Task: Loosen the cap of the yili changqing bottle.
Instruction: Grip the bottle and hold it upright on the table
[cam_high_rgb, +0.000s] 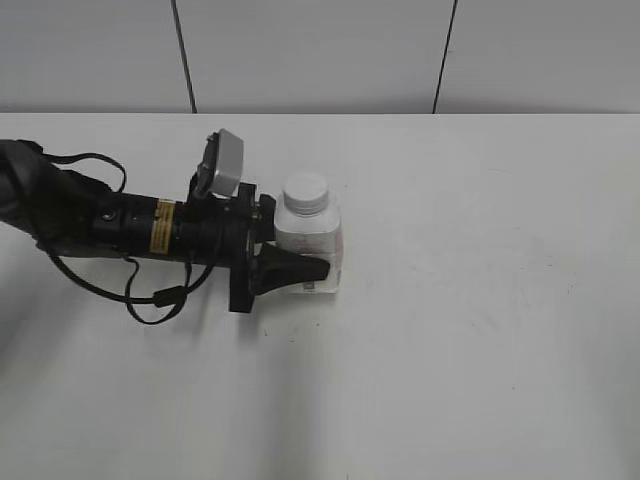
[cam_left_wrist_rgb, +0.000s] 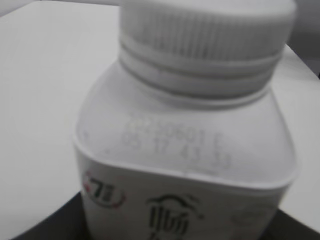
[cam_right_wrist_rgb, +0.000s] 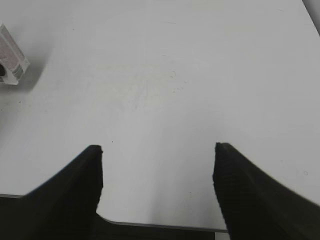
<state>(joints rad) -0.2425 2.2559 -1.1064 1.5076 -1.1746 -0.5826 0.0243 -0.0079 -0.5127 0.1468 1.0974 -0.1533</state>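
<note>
Left end effector (cam_high_rgb: 300, 262) lies low over the white tabletop (cam_high_rgb: 480, 330), reaching in from the left edge of the exterior view; its black fingers (cam_high_rgb: 292, 271) are closed against the lower body of the yili changqing bottle (cam_high_rgb: 312, 240), near finger across the label, far finger hidden behind the bottle. In the left wrist view the bottle (cam_left_wrist_rgb: 185, 165) fills nearly the whole picture, blurred and very close; only dark slivers of the finger (cam_left_wrist_rgb: 45, 225) show at the bottom corners, so the contact itself cannot be made out there. Printed date code on the shoulder is faint, digits not legible with confidence; part of a dark logo and a small red-and-green mark sit on the label, cut off by the lower edge. The cap (cam_high_rgb: 305, 191) sits on the neck, white, flat-topped; its ribbed rim (cam_left_wrist_rgb: 205, 35) is cropped at the top of the left wrist view. Bottle stands upright, left of tabletop centre. Right end effector (cam_right_wrist_rgb: 157, 190) is outside the exterior view; its own camera shows two dark fingers (cam_right_wrist_rgb: 75, 190) spread wide apart with nothing between them, bare tabletop beneath. The bottle's corner (cam_right_wrist_rgb: 11, 57) shows at the upper left of that view, mostly cut off by the edge, well apart from the right fingers.
</note>
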